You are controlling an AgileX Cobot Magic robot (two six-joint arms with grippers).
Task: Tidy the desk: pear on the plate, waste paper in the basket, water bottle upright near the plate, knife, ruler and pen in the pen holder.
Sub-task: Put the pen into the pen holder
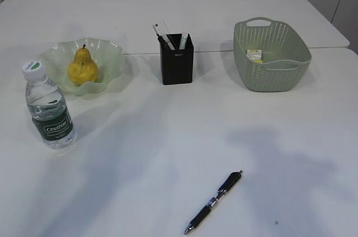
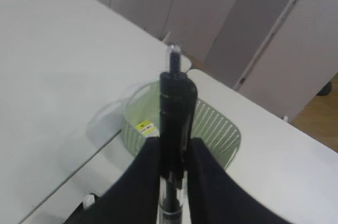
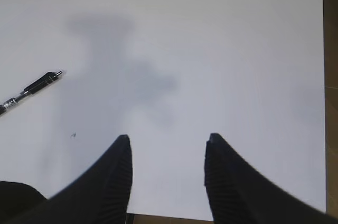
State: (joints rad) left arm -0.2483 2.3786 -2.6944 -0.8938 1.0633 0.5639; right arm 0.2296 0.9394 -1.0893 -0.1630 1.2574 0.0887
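Left to right: green-labelled water bottle (image 1: 49,108) upright beside the ruffled plate (image 1: 109,52) holding the speckled yellow pear (image 1: 83,67). Left gripper (image 2: 174,152) clamped on a black pen (image 2: 176,108); right gripper (image 3: 168,168), fingers apart, empty over the desk (image 3: 211,49).

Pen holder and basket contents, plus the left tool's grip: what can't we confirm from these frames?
- Pen holder, exterior view: items inside too small and overlapped to separate knife from ruler.
- Basket: its wall hides most of the floor; only one yellow and white scrap shows.
- Left tool, left wrist view: shut on a black pen; the pen's lower end is cut off by the frame edge.
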